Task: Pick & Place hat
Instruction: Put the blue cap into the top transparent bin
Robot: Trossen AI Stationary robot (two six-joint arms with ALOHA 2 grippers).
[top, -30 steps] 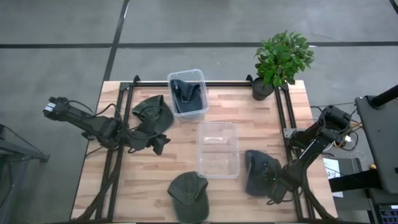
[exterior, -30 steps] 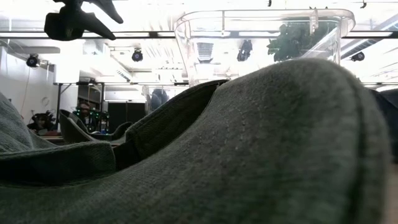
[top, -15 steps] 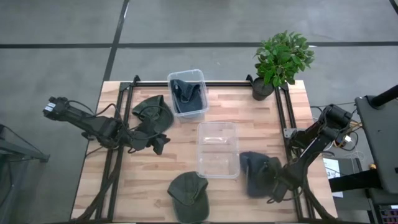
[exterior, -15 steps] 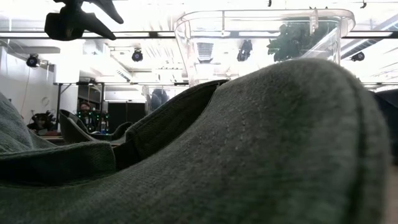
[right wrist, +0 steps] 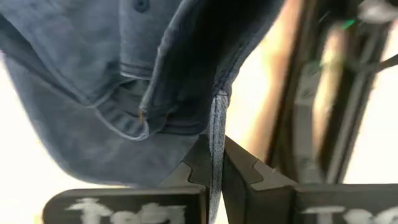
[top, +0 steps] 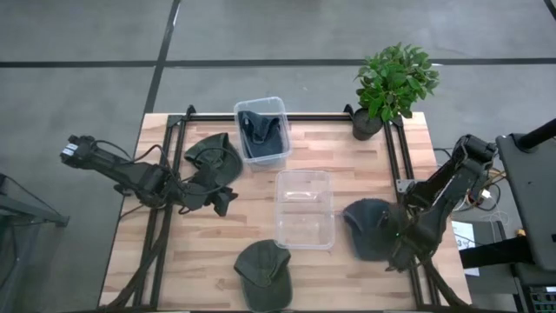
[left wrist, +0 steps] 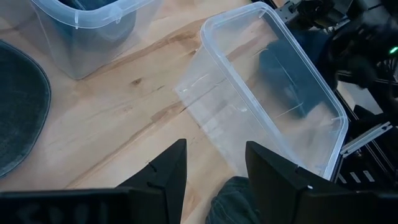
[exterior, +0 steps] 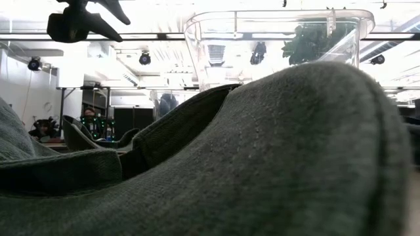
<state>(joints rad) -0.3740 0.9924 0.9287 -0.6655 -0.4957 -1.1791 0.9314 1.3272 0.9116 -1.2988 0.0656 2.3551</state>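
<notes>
A blue-grey hat (top: 372,228) is at the table's right side, next to the empty clear bin (top: 304,209). My right gripper (top: 398,243) is shut on it, and the hat fills the right wrist view (right wrist: 112,74). My left gripper (top: 224,198) is open and empty at the table's left, above bare wood (left wrist: 214,171). A dark green hat (top: 211,156) lies on the table at the far left. Another green hat (top: 265,274) lies at the near edge and fills the low view (exterior: 262,164). A dark hat lies in the far bin (top: 262,130). My right gripper pinches a seamed edge of the blue-grey hat (right wrist: 216,121) between its two fingers. The cloth runs as a thin strip between the fingers. The fingers come from the table's right side. The hat's body spreads out beyond the fingertips; whether it still touches the table I cannot tell.
A potted plant (top: 391,83) stands at the far right corner. Black frame rails (top: 395,165) run along the table's left, right and far sides. Bare wood shows between the two bins and the left arm.
My right gripper has risen and gone a little toward the far edge with the blue-grey hat. The hat has been drawn up from lying flat, has shifted toward the far edge, and now shows a rounder outline.
</notes>
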